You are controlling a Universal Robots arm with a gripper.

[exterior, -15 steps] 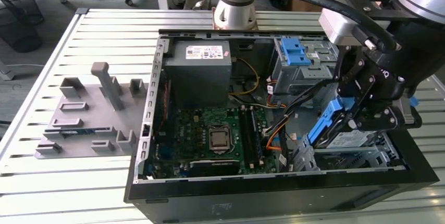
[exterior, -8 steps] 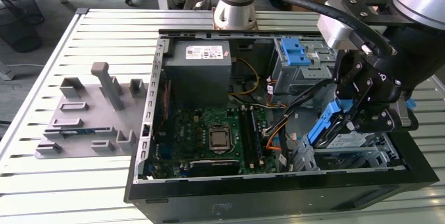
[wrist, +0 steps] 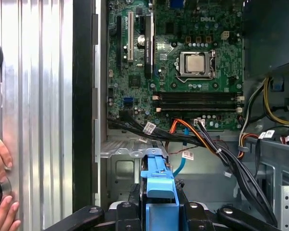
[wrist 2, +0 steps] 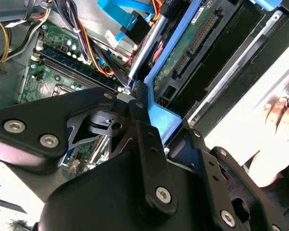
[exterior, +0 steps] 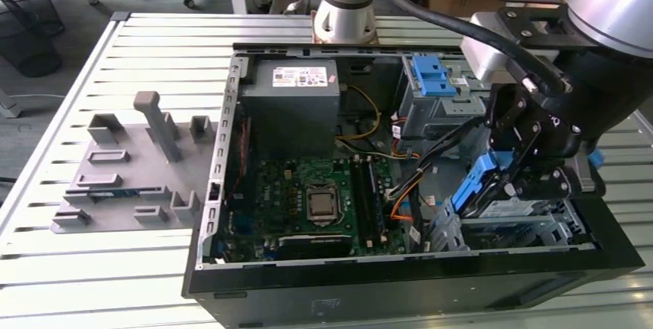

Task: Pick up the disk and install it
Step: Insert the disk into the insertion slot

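An open computer case point(exterior: 408, 287) lies on its side on a slatted metal table point(exterior: 153, 46). The arm point(exterior: 612, 8) reaches in from the exterior view's right, and its gripper point(exterior: 510, 191) hangs over the case's near corner on that side. The jaws are pinching the disk point(exterior: 478, 187) by its blue frame. In the first wrist view the frame point(wrist: 159, 185) stands up between the two black finger mounts. In the second wrist view a black finger point(wrist 2: 145, 127) lies against the blue edge point(wrist 2: 164, 120).

The disk is tilted, with its upper end leaning away from the middle of the case and its lower end down in the grey drive cage point(exterior: 531, 229) at that corner. I cannot tell whether it is fully seated.

Just to the exterior view's left of the cage is the green board point(exterior: 306, 191), and a bundle of cables point(exterior: 408, 184) runs between them. The power supply point(exterior: 296, 107) sits at the far side of the case, with a blue latch point(exterior: 433, 80) to its right. A grey fixture point(exterior: 133, 168) stands on the table outside the case, on the exterior view's left.

A person's hand point(wrist: 0, 192) rests on the table beside the case wall.
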